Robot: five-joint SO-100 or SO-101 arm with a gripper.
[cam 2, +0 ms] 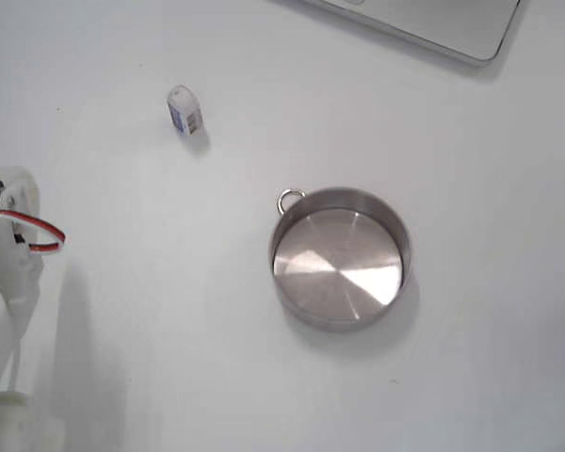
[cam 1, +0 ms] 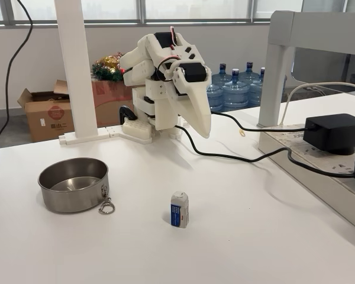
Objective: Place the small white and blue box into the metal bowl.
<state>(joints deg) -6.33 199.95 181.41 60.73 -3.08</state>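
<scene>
Nearest the camera in a fixed view, the small white and blue box (cam 1: 179, 209) stands upright on the white table (cam 1: 254, 236), just below the middle of the frame, with nothing touching it. A bit further back and over to the left sits the metal bowl (cam 1: 74, 192), with nothing in it, its little clasp ring (cam 1: 106, 206) flopped on the tabletop at the lower right of its rim. Box and bowl are near each other but clearly apart (the other fixed view, looking down, shows the same gap, box at upper left (cam 2: 185, 109) and bowl in the middle (cam 2: 339, 256)). Behind both, in the upper middle of the frame, the arm is folded up at its base with the gripper (cam 1: 202, 121) pointing down, well short of the box; the fingers look pressed together with nothing between them, so it reads as closed and empty. Further back there's a power brick (cam 1: 336, 132) on the right, then a cardboard box (cam 1: 46, 111) and water bottles (cam 1: 235, 89) by the windows. So the job looks like it's at the very start, nothing picked up yet. The next move probably calls for the arm to unfold forward, spread its fingers and come down over the box, which is tiny and could tip if nudged.
</scene>
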